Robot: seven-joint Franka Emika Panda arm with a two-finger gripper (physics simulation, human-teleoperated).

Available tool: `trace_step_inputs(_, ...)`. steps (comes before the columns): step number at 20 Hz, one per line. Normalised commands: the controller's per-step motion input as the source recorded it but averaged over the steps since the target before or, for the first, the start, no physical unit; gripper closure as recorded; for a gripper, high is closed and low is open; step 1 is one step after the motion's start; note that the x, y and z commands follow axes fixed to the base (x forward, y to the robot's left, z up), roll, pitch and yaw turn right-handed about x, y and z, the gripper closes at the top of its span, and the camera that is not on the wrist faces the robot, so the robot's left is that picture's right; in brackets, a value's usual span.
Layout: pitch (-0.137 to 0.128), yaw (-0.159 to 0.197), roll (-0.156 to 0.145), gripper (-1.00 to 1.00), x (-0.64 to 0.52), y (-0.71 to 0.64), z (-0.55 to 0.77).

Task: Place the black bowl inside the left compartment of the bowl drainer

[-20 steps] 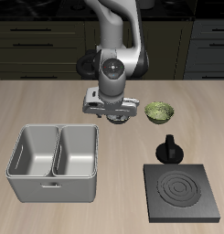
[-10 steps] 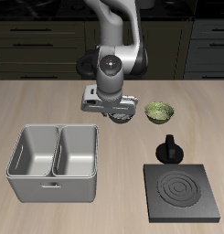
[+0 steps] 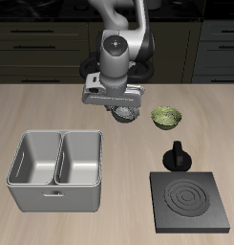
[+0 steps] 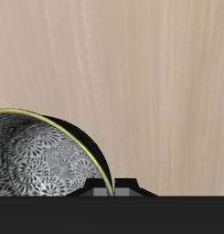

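Bowls number two on my screens: one black bowl (image 3: 125,115) hanging under my gripper (image 3: 124,111), and one olive-green bowl (image 3: 166,118) standing on the table (image 3: 52,105) just beside it, at about three o'clock from it in the exterior view. My fingers are closed on the black bowl's rim, and the bowl sits clear of the wood, lifted above the table behind the drainer. In the wrist view the black bowl (image 4: 45,155) fills one side, its mottled grey inside showing under a thin yellowish rim, with bare pale wood (image 4: 132,64) beyond it.

I count one bowl drainer (image 3: 55,191), a light-grey tub with two wells side by side. The left compartment (image 3: 82,159) lies at about eight o'clock from the held bowl, nearer the table's front edge. Both wells hold nothing I can see.

One flat black stove plate (image 3: 190,202) sits near the front edge, and its small black knob (image 3: 177,156) stands just behind it, at about five o'clock from the green bowl.
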Motion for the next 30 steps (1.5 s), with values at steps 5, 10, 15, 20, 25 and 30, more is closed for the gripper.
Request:
trace_step_inputs(5, -0.132, 0.039, -0.027, 1.00, -0.07, -0.11, 0.78)
trace_step_inputs(10, -0.068, 0.009, -0.021, 1.00, 0.02, -0.11, 0.42)
trace_step_inputs(15, -0.099, -0.008, -0.019, 1.00, -0.01, -0.07, 0.62)
trace_step_inputs(20, -0.061, -0.017, -0.002, 1.00, 0.00, -0.03, 0.42)
trace_step_inputs(25, -0.053, 0.000, -0.009, 1.00, -0.01, -0.03, 0.33)
trace_step_inputs(30, -0.012, -0.001, -0.005, 1.00, 0.02, -0.03, 0.10)
